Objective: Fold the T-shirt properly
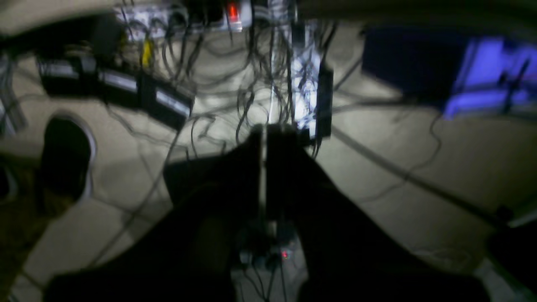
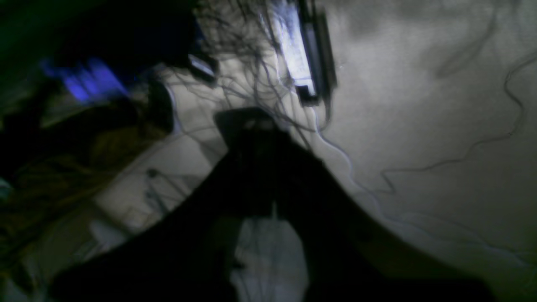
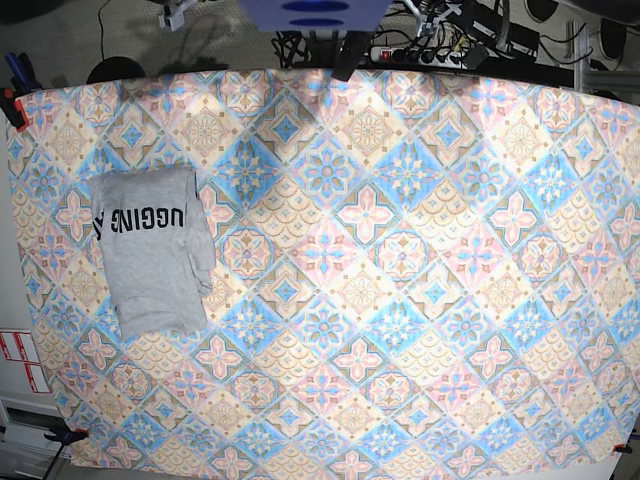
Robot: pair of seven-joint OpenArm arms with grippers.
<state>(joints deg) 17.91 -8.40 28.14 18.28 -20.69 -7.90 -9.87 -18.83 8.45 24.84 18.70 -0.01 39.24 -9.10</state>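
The T-shirt point(image 3: 152, 252) lies folded into a tall, soft-edged rectangle near the left edge of the table, toward its far-left corner. It is heather-grey knit, smooth with a few shallow creases, and black capital letters run across its upper part, upside down in the base view. Under it the tablecloth point(image 3: 400, 300) covers the whole table: a glossy print of diamond tiles with flower shapes in pink, blue and cream.

Only the base view shows the shirt and cloth; neither arm appears over the table there. At the far edge it shows a power strip point(image 3: 415, 50) and tangled cables.

The wrist views look elsewhere, at a dim pale floor. In the left wrist view the left gripper point(image 1: 264, 138) is a dark silhouette, its two fingers pressed together with only a thin slit between, holding nothing. Beyond it lie black cables point(image 1: 235, 84). In the right wrist view the right gripper point(image 2: 247, 121) is blurred and dark, closed and empty.
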